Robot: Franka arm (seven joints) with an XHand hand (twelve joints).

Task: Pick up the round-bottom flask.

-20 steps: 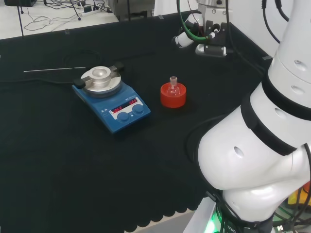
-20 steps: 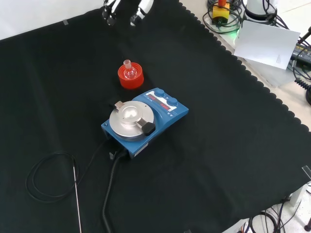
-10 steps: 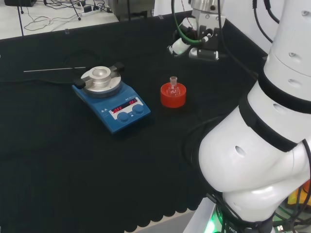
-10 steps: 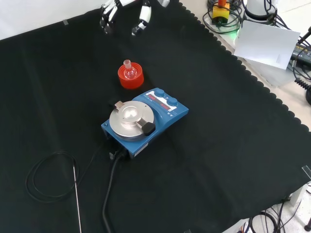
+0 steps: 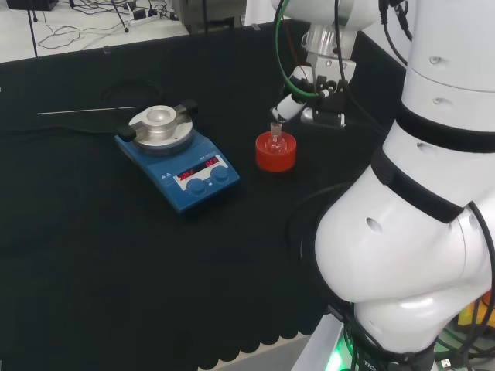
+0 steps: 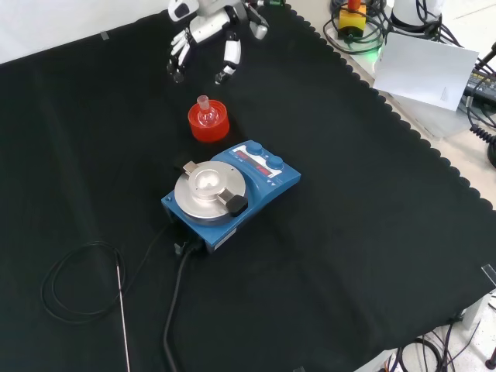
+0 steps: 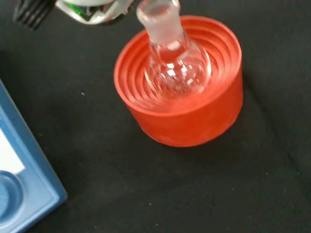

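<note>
Round-bottom flask [image 7: 175,63]: small, clear glass, upright, bulb seated in the red ribbed stand [image 7: 194,121], short neck poking above the rim. In the front view the pair stands on the black cloth [image 6: 372,232] just at 11 o'clock of the blue stirrer plate [image 6: 232,195], close to it but apart.

Hand [image 6: 205,35]: in the front view at 12 o'clock of the flask, near but clear of it, fingers [image 6: 227,68] spread apart and pointing down toward the cloth, holding nothing. In the head view it sits at roughly 1 o'clock of the flask, one fingertip close above the neck; contact cannot be confirmed, looks like none.

Step in hand, by judgement: the approach; grasp not yet made. To do it well: bring fingers and thumb either side of the neck, or low enough to cup the bulb above the stand's rim, close only once centred, then lift straight up so the bulb clears the ribs without dragging the stand. Glass is smooth and the neck short, so an off-centre pinch could tip it.

Room: open cloth at 9 and 3 o'clock of the stand in the front view. The stirrer plate crowds the 5 o'clock side. Cable [image 6: 70,287] and thin rod [image 6: 122,318] lie well apart. The cloth's scalloped edge is well off.
</note>
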